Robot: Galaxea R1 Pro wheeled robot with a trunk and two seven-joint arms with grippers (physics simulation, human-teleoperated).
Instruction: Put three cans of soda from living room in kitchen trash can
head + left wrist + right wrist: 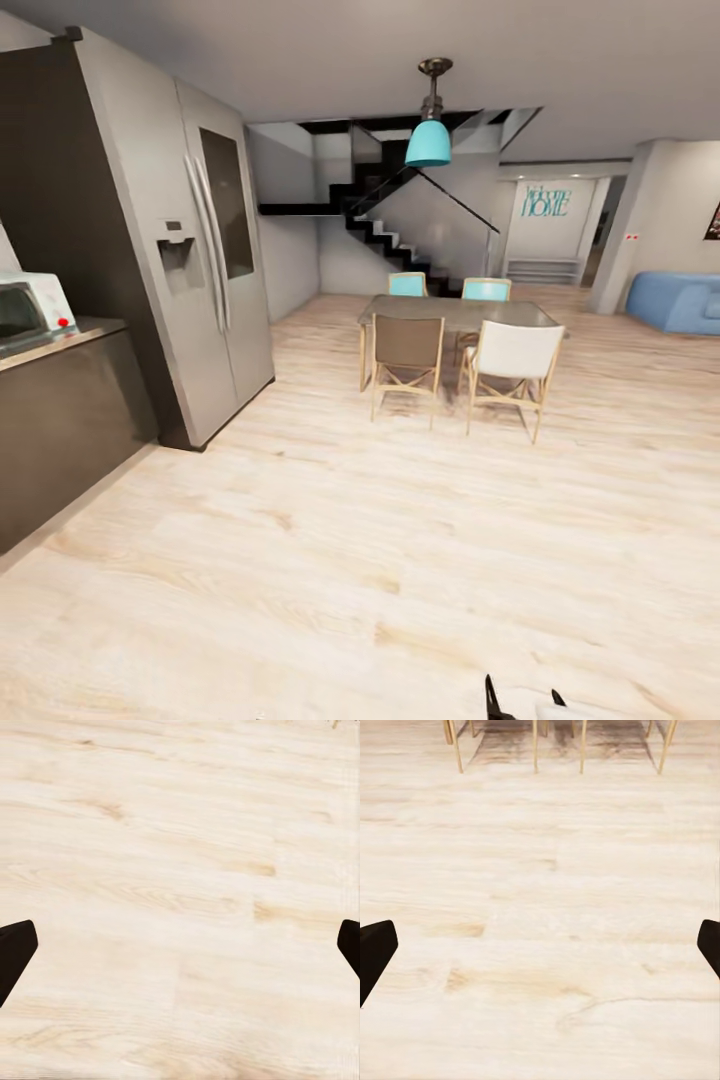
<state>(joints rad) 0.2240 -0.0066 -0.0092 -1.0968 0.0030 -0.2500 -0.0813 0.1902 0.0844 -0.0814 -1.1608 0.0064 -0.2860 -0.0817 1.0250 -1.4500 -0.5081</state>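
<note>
The kitchen's tall brushed-steel double-door fridge [205,250] stands beside a dark cabinet's grey tabletop [60,340]. Beyond the pale wood-plank floor [350,560], the living room's light-blue sofa [680,300]. Both grippers' [180,952] [540,952] jaws are spread wide, empty.

Black, wedge-shaped fingers [16,952] on both wrists; a white body part [560,710] below.

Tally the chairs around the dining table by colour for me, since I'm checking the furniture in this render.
Turquoise-backed chairs: 2
Brown-backed chair: 1
White-backed chair: 1
Total: 4 chairs around the dining table
</note>
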